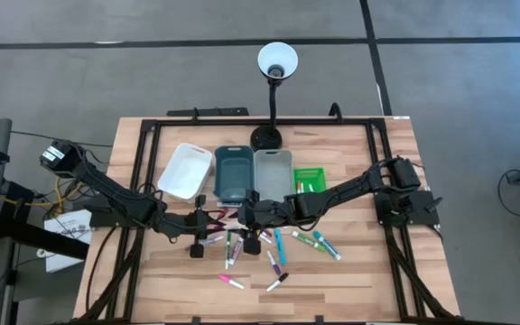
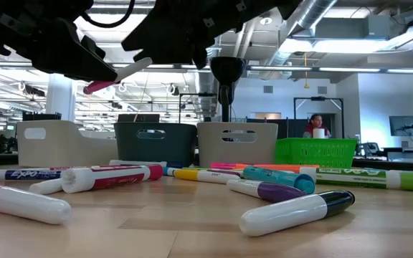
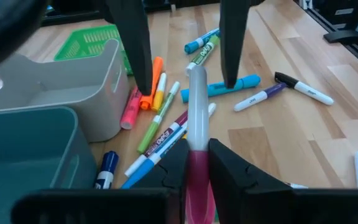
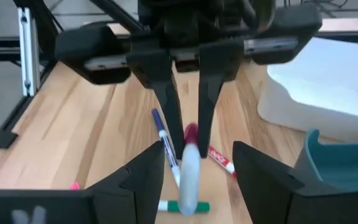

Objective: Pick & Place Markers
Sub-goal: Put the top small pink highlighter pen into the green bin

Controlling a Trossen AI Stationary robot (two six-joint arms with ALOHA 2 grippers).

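The wooden surface (image 1: 350, 280) carries, along its far half, a white tray (image 1: 186, 171), a dark teal tray (image 1: 234, 174), a grey tray (image 1: 273, 171) and a small green basket (image 1: 311, 179); nearer the front edge lie the loose markers (image 1: 278, 248), scattered flat and pointing in different directions. The left gripper (image 3: 197, 152) hangs above the surface just in front of the trays, its jaws closed on the pink end of one pink-capped marker (image 3: 197, 109), the white barrel projecting forward between the fingers. The right gripper (image 4: 190, 171) faces it, close in, with its jaws standing open on either side of that white barrel; whether either pad touches the barrel cannot be settled from these views. Handling judgement: each marker is a light, rigid plastic cylinder with a smooth barrel, so it is likely to roll on the surface and to pivot or slip in a pinch taken near one end. Take hold across the barrel near mid-length, jaws square to the long axis. For the held marker, the exposed white section between cap and tip is the sound grip zone. Moderate closing force should suffice; the item is not fragile.
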